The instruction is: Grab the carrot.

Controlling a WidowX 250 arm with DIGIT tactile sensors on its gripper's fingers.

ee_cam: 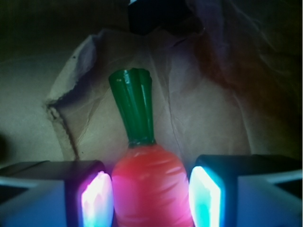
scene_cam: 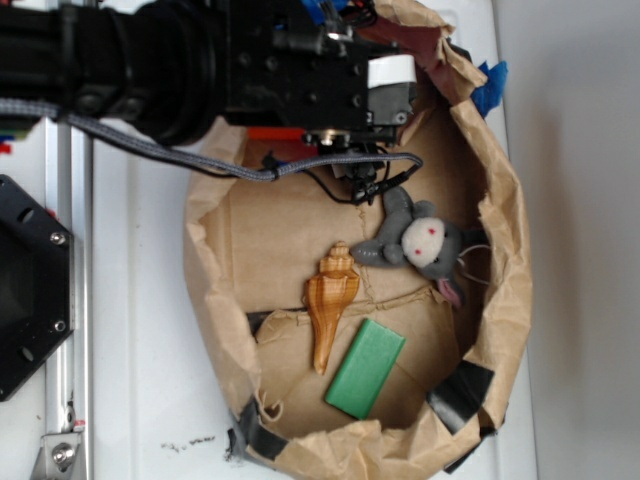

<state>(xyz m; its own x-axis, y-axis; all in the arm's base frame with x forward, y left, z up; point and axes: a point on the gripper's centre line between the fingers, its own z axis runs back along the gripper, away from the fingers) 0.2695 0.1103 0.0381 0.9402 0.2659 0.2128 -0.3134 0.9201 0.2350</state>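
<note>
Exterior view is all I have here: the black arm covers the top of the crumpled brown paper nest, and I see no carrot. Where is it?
Observer: The wrist view shows the smooth orange toy carrot between the gripper's two glowing pads.
Operator: Is it gripped?
Observer: The left pad looks against the carrot, and so does the right, so it looks gripped.
Operator: Which way does it point?
Observer: Its dark green stem cap points away from the gripper, over brown paper.
</note>
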